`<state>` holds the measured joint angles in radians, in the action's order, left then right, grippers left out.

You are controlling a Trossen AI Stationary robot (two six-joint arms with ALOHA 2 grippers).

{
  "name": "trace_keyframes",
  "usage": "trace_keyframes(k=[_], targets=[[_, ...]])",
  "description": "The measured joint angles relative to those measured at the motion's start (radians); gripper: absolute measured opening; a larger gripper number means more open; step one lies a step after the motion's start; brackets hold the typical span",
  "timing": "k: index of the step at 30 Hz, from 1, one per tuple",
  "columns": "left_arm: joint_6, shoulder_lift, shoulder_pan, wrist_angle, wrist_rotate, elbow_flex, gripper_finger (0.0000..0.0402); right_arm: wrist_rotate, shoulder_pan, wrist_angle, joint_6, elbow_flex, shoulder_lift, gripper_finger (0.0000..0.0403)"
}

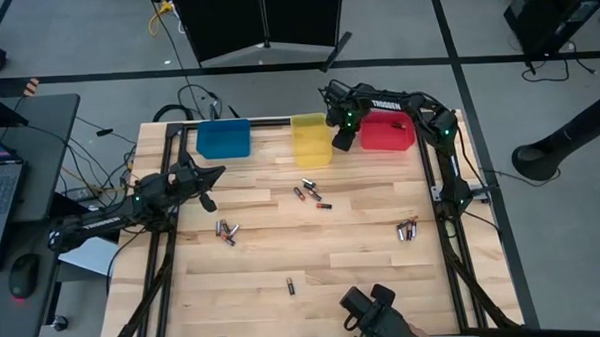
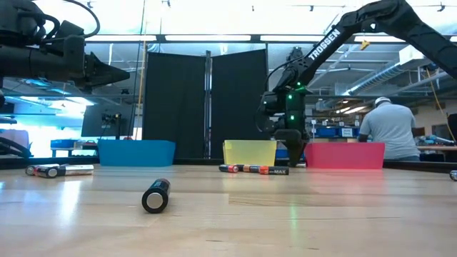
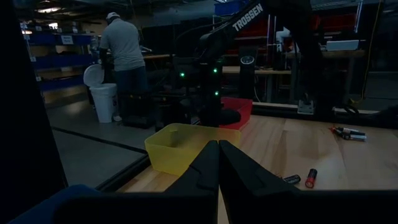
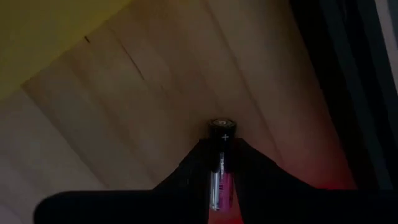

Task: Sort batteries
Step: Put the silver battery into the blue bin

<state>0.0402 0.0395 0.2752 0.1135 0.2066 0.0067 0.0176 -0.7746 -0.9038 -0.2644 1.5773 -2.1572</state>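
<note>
I see my right pincer (image 4: 222, 163) pinching a battery (image 4: 222, 155) above the counter (image 1: 313, 258), in the gap between the yellow bin (image 1: 311, 138) and the red bin (image 1: 386, 131). My left pincer (image 1: 207, 203) is pressed together, raised over the counter's left side. More batteries (image 1: 226, 231) lie scattered across the wood.

My table (image 1: 313, 258): pale wood planks, smooth, slight sheen. Bins: blue bin (image 1: 224, 139), yellow bin (image 1: 311, 140), red bin (image 1: 386, 131), smooth plastic. Battery (image 4: 221, 163) between my right fingers: glossy dark wrap.
</note>
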Motion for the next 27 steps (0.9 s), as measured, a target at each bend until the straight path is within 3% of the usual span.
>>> trace_keyframes(k=[6,17,27], targets=[[0.0,0.0,0.0,0.0,0.0,0.0,0.0015,0.005,0.014,-0.042,0.028,0.066,-0.01,0.0055],[0.0,0.0,0.0,0.0,0.0,0.0,0.0015,0.016,0.078,-0.239,0.086,0.304,0.034,0.0055],[0.0,0.0,0.0,0.0,0.0,0.0,0.0015,0.018,0.16,-0.118,0.135,0.225,0.273,0.0055]])
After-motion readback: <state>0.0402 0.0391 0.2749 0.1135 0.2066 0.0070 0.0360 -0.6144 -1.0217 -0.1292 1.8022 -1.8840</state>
